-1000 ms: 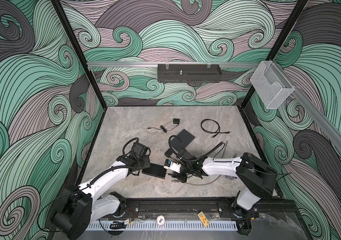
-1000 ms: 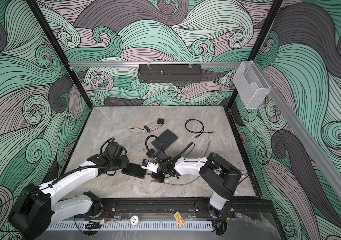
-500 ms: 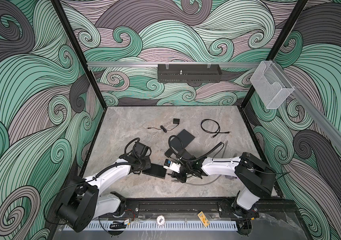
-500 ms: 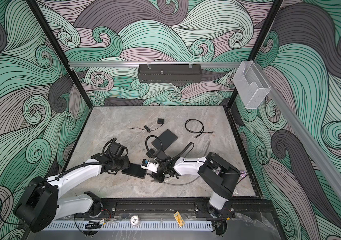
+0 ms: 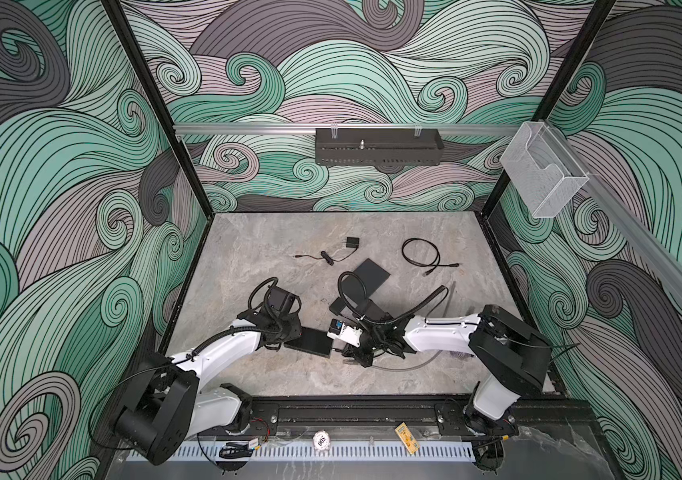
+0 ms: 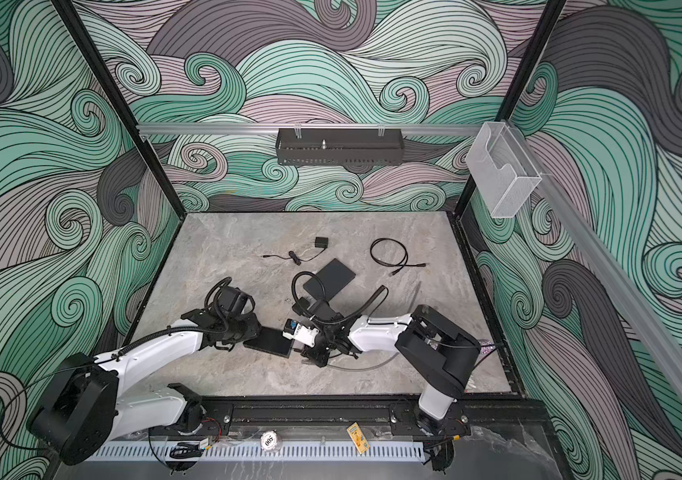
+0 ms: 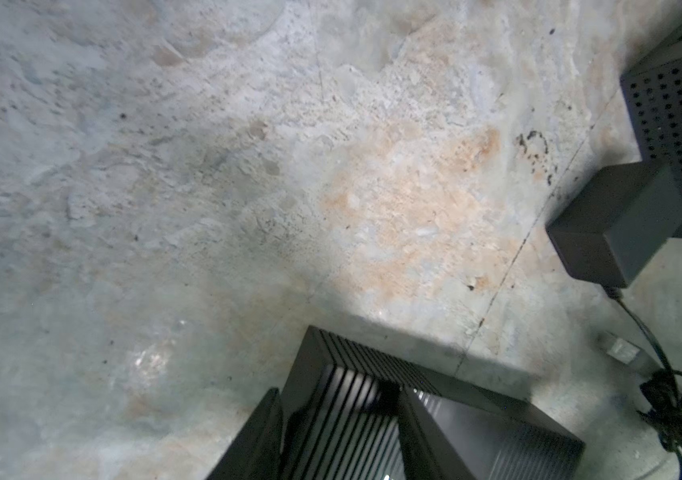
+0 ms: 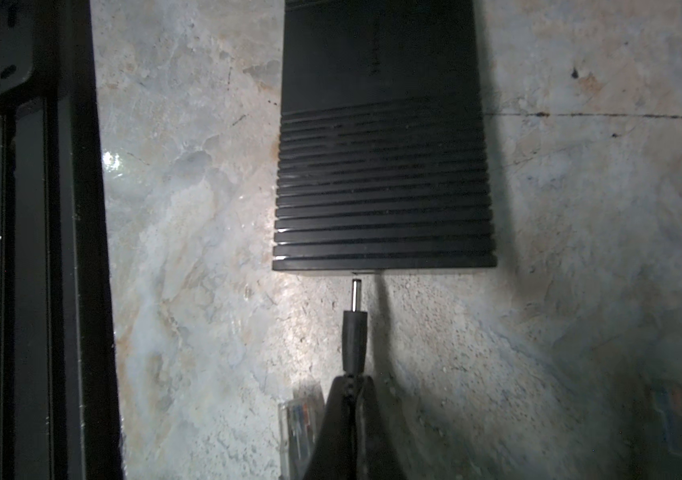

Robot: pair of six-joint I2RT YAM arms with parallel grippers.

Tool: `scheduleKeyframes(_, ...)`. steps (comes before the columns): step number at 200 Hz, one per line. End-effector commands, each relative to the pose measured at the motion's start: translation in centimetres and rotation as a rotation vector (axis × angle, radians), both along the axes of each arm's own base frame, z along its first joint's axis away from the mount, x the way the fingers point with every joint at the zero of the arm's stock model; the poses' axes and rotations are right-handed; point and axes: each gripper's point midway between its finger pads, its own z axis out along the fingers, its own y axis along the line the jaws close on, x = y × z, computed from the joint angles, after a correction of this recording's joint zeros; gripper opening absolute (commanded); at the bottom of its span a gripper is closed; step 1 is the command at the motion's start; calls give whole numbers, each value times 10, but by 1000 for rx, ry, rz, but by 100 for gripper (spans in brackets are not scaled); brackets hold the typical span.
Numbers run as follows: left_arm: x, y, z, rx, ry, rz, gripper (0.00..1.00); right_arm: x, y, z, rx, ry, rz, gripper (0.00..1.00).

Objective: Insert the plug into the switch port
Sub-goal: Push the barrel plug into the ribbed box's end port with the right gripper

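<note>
Right pincer (image 8: 349, 382) clenched on plug (image 8: 355, 332), tip straight ahead, just short of port (image 8: 363, 273); left pincer (image 7: 337, 401) grasped switch (image 8: 381, 166) at its far end, presumably bracing it against insertion push.

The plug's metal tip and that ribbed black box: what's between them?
Nothing but a short bare strip of stone table, in the right wrist view; the plug sits just short of the switch.

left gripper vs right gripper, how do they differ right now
The left gripper has its jaws apart around the wide ribbed switch; the right gripper is pinched shut on the thin barrel plug. The left gripper sits at one end of the switch; the right gripper faces the other end, plug tip just short of it. Both sit low over the table.
</note>
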Motion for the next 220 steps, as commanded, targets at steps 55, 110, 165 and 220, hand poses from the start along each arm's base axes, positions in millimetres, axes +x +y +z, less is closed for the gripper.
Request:
scheduleKeyframes(55,-11,3,-11,1,54,7,46,0,6,0,9,9,-8,0)
scheduleKeyframes(110,-12,0,-13,-13,59,1,46,3,9,0,7,12,-17,0)
scheduleKeyframes(165,-14,-3,-16,-30,69,-6,45,6,13,3,16,6,-23,0)
scheduleKeyframes(220,-16,-5,-21,-47,80,-12,44,9,19,11,34,1,-19,0)
